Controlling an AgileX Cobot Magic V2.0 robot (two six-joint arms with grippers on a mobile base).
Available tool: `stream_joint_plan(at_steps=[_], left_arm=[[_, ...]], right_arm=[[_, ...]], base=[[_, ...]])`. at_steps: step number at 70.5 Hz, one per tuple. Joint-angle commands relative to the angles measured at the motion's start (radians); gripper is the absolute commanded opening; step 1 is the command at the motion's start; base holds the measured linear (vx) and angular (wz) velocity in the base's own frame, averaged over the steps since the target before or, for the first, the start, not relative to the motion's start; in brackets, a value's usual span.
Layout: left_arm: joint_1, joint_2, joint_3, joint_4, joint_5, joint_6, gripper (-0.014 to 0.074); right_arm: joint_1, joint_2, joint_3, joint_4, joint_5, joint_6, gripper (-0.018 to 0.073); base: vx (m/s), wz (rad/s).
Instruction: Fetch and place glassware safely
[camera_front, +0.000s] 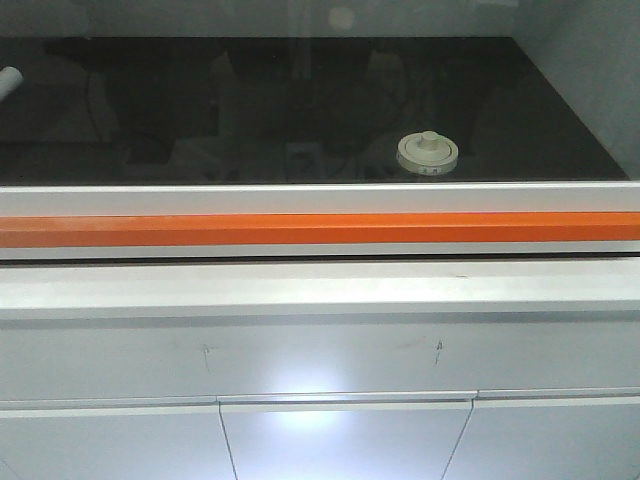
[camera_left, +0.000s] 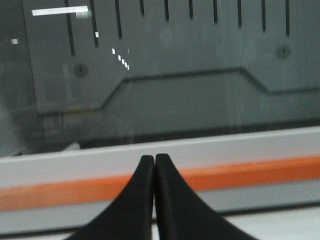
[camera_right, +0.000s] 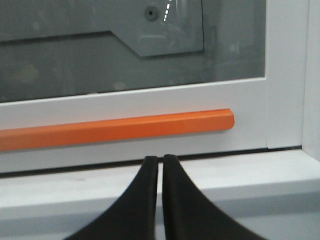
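Observation:
The glassware (camera_front: 428, 154), a squat clear jar with a cream-white knobbed lid, stands behind a glass sash on a dark surface, right of centre in the front view. My left gripper (camera_left: 154, 159) is shut and empty, its black fingertips in front of the orange handle bar (camera_left: 240, 172). My right gripper (camera_right: 160, 159) is also shut and empty, just below the right end of the same orange bar (camera_right: 150, 126). Neither wrist view shows the jar. No gripper appears in the front view.
A white-framed glass sash (camera_front: 320, 198) with an orange bar (camera_front: 320, 228) closes off the dark interior. Below runs a white ledge (camera_front: 320, 285) with cabinet doors (camera_front: 345, 440). A white object (camera_front: 8, 82) shows at the far left inside. The sash frame's right post (camera_right: 285, 75) is near my right gripper.

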Motion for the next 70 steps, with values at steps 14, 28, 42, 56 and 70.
stream_joint_plan(at_steps=[14,28,42,56,70], left_arm=[[-0.006,0.027,-0.250,-0.009,-0.025,-0.074,-0.0007],[-0.006,0.239,-0.596,-0.009,0.194,-0.062,-0.0007],[-0.006,0.486,-0.768,-0.009,0.216,-0.062,-0.0007],[-0.006,0.632,-0.782,-0.009,0.235,-0.062,-0.0007],[-0.006,0.719,-0.782,-0.009,0.273,-0.066,-0.0007]], right_arm=[[-0.003,0.030,-0.179,-0.004,-0.080,-0.006,-0.0003],[-0.003,0.216,-0.429,-0.004,-0.013,-0.006,-0.0003],[-0.003,0.456,-0.638,-0.005,-0.011,-0.006,-0.0003],[-0.003,0.664,-0.708,-0.005,-0.014,-0.006,-0.0003],[-0.003,0.800,-0.706,-0.009,0.031,-0.006,-0.0003]], base=[[0.00,0.00],[0.00,0.00],[0.00,0.00],[0.00,0.00],[0.00,0.00]])
